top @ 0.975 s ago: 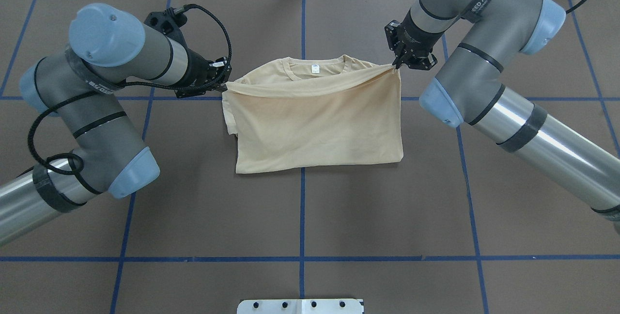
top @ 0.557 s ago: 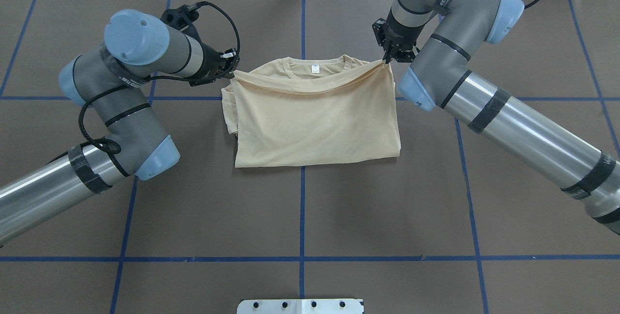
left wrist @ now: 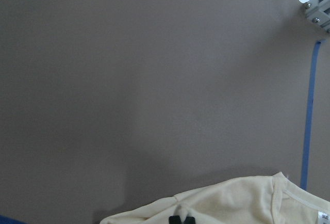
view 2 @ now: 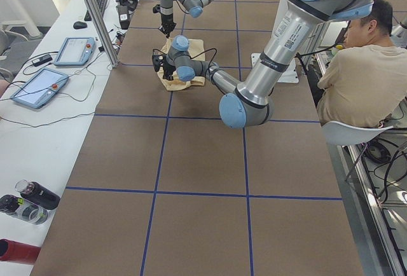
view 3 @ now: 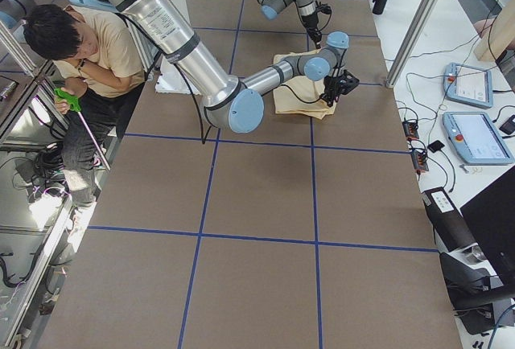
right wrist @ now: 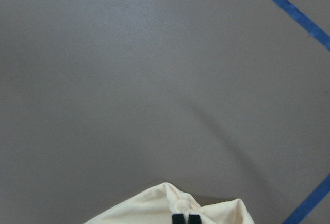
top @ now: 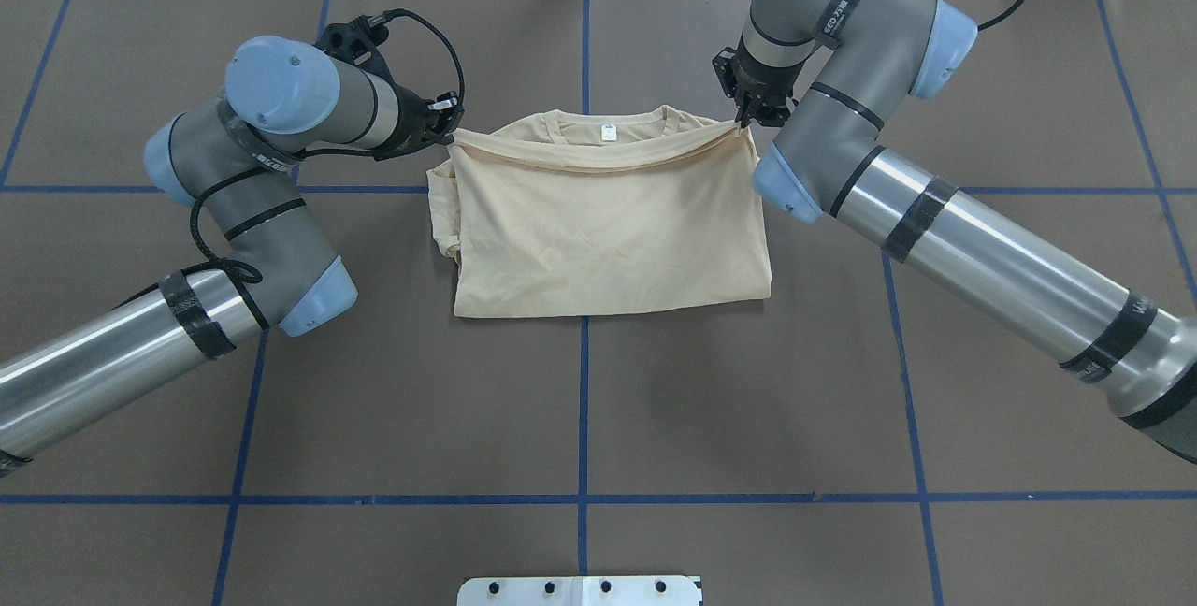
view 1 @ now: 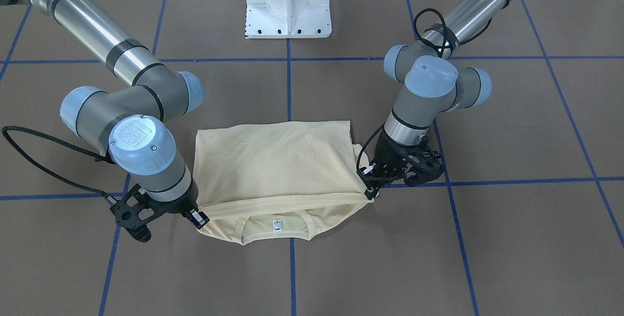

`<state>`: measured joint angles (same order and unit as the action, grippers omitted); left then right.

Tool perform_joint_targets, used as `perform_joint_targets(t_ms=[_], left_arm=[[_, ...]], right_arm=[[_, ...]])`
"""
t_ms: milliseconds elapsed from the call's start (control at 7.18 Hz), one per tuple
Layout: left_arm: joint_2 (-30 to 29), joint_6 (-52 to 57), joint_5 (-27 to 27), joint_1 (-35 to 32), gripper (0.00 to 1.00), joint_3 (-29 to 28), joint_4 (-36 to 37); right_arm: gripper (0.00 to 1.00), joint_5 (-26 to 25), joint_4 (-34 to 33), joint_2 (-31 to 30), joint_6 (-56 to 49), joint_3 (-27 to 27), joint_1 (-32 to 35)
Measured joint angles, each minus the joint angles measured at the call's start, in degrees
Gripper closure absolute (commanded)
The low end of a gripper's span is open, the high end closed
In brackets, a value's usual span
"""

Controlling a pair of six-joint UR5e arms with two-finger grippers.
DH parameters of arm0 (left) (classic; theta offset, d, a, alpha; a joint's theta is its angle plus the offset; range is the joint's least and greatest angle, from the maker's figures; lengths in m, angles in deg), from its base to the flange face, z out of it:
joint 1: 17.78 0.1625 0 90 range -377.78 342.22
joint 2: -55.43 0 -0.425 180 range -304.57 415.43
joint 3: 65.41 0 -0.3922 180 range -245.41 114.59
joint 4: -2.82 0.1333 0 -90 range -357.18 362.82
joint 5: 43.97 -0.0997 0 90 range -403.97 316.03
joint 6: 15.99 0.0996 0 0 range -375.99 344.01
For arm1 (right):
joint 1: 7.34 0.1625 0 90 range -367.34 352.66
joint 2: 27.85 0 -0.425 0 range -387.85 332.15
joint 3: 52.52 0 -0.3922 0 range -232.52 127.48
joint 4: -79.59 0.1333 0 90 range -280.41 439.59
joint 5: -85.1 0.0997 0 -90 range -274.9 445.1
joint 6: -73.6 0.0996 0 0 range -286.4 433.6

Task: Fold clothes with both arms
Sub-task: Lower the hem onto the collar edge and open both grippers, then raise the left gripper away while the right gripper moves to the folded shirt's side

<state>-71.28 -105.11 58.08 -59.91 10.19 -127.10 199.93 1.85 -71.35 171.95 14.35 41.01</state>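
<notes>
Cream-yellow cloth: T-shirt (top: 608,232) folded over on itself, lying mid-surface toward the far edge, with the collar and white neck label (top: 608,131) outermost and uncovered. The upper layer's edge sags between two raised corners. One corner is clamped in the left pincer (top: 452,134), the other in the right pincer (top: 743,124); wrist views show the fingertips pressed together, half buried in fabric. A broad stretch of brown surface (top: 580,400) runs from the shirt to the near edge and to both ends.

Blue tape lines (top: 583,419) grid the brown-covered table (top: 729,400). A folded cream T-shirt (top: 608,232) lies midway along its length, nearer the far edge. A white pedestal base (top: 580,590) sits at the robot's edge.
</notes>
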Motion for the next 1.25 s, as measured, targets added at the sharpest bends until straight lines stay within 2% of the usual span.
perform_joint_targets(t_ms=[279, 418, 557, 697, 836, 975, 1254], left_arm=[[-0.3, 0.0, -1.4, 0.1, 1.0, -1.9, -1.4], [-0.4, 0.0, -1.6, 0.1, 0.9, -2.5, -1.8], [-0.4, 0.0, -1.6, 0.1, 0.86, -2.9, -2.0], [-0.4, 0.0, -1.7, 0.1, 0.75, -3.2, -2.1], [-0.4, 0.0, -1.7, 0.1, 0.65, -3.6, -2.2], [-0.4, 0.0, -1.7, 0.1, 0.64, -3.8, -2.3], [-0.4, 0.0, -1.7, -0.4, 0.64, -3.9, -3.6]], right_arm=[[1.0, -1.4, 0.2, 0.5, -0.1, -0.9, -0.4], [0.94, -1.8, 0.6, 1.1, -0.2, -1.8, -0.4], [0.87, -2.1, 1.2, 1.5, -0.2, -2.6, -0.4], [0.56, -2.4, 1.5, 1.8, -0.2, -3.1, -0.4], [0.41, -2.8, 1.7, 1.9, -0.2, -3.3, -0.4], [0.32, -3.2, 1.8, 2.1, -0.2, -3.3, -0.4], [0.27, -3.8, 1.8, 2.6, -0.2, -3.2, -0.5]])
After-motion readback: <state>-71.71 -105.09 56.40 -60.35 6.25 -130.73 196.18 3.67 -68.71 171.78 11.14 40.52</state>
